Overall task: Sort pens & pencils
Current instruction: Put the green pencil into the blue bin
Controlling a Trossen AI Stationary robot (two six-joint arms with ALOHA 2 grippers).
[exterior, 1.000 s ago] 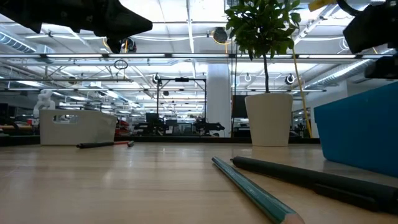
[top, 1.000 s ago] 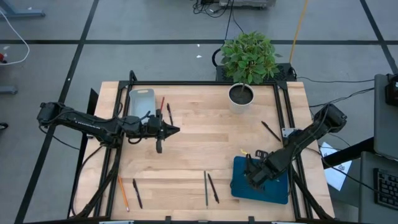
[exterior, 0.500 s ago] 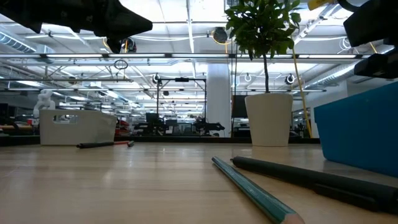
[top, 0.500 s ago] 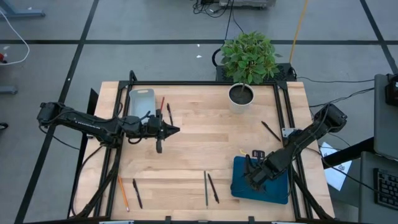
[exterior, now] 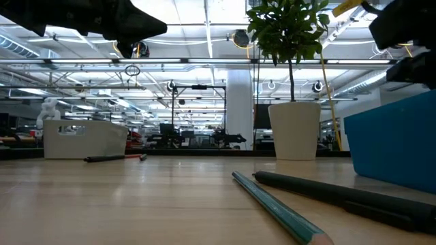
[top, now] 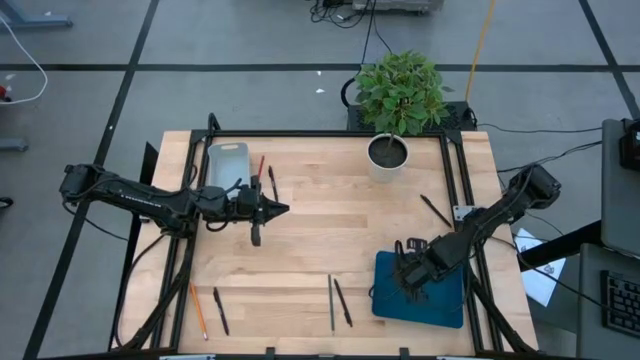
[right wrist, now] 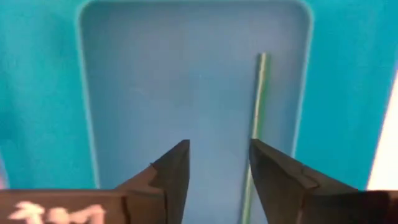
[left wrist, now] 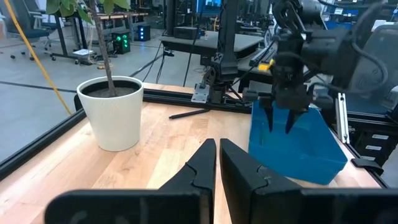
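Our right gripper (right wrist: 217, 168) hangs part-open and empty over the blue bin (right wrist: 124, 74), a green pencil (right wrist: 256, 112) lying lengthwise inside, just beside one finger, so we lift clear.

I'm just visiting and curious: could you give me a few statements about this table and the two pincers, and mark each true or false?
1. The right pincer hangs over the blue tray. True.
2. A green pencil lies inside that tray. True.
3. The right pincer grips the pencil. False: its fingers are apart and the pencil lies loose in the tray.
4. The left pincer is wide open. False: it is shut, holding nothing.
5. The plant pot lies tipped over. False: it stands upright.
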